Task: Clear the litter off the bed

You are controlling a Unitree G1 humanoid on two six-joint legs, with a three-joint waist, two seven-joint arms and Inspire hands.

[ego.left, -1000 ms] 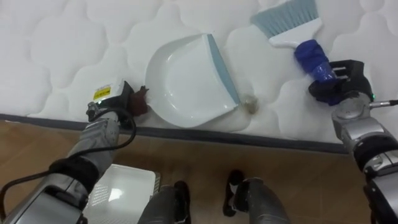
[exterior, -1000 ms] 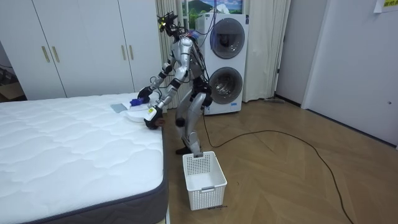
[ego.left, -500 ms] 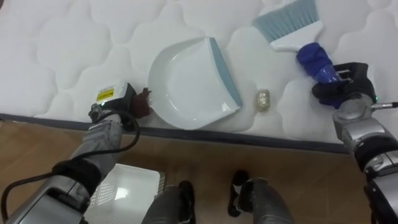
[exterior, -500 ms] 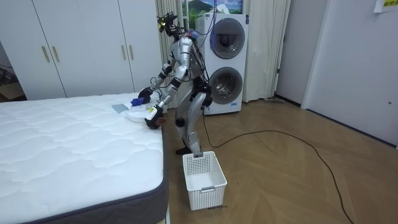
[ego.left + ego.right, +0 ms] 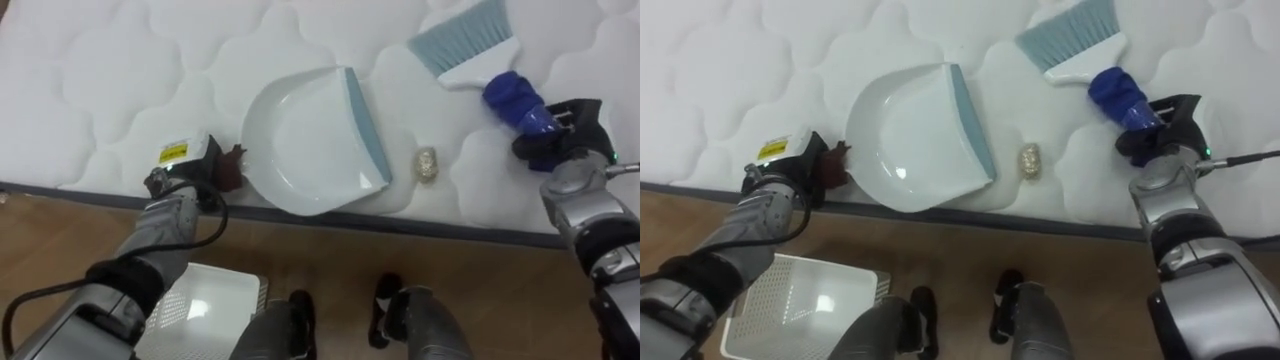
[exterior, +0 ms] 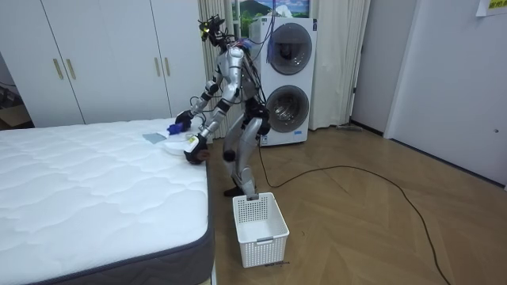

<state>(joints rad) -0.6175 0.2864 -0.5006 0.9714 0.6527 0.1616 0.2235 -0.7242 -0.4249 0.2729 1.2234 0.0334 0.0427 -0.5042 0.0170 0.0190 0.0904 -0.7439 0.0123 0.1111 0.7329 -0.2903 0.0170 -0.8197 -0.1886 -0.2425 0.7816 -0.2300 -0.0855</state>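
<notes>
Gripping dustpan, brush — crumb between, basket nearby

Dustpan: white, grey-blue lip. Brush: blue handle, pale blue bristles. Bed: white, quilted pattern.

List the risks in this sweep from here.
1. The small beige crumpled wad lies close to the edge of the white quilted mattress. A stroke of the blue-handled brush in the right hand might flick it to the floor.
2. The wad faces only the near end of the lip of the white plastic dustpan, held by the left hand, so it may slip past.
</notes>
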